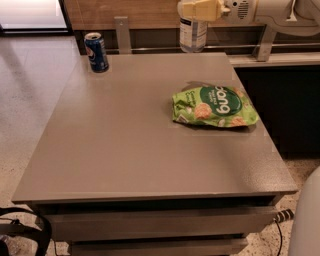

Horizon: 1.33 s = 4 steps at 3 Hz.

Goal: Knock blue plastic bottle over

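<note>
The blue plastic bottle (192,36) is clear with a white-and-black label and is held upright in the air near the far edge of the grey table (125,145). Its cap and neck are out of view above the picture's top edge. My gripper (194,10), with pale yellow fingers (204,9), reaches in from the upper right and is closed around the middle of the bottle. The bottle's base looks level with the table's back edge; it does not touch the top.
A short blue soda can (96,52) stands at the far left corner. A green snack bag (215,106) lies right of centre. A wooden wall with metal brackets (121,34) runs behind. A black strap (25,230) lies on the floor at front left.
</note>
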Each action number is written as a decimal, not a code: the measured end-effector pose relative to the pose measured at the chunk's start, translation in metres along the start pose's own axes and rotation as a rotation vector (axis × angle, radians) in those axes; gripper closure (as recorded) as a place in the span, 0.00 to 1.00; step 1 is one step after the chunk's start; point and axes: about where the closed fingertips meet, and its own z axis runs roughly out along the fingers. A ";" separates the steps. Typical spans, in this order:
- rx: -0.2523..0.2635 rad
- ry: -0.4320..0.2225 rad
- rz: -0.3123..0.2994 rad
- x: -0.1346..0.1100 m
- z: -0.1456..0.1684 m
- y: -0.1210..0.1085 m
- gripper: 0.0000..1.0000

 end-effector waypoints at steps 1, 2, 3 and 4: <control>0.000 0.000 0.000 0.000 0.000 0.000 1.00; 0.008 0.023 0.015 0.011 0.040 -0.020 1.00; 0.021 0.023 0.030 0.023 0.071 -0.039 1.00; 0.021 0.040 0.057 0.036 0.099 -0.047 1.00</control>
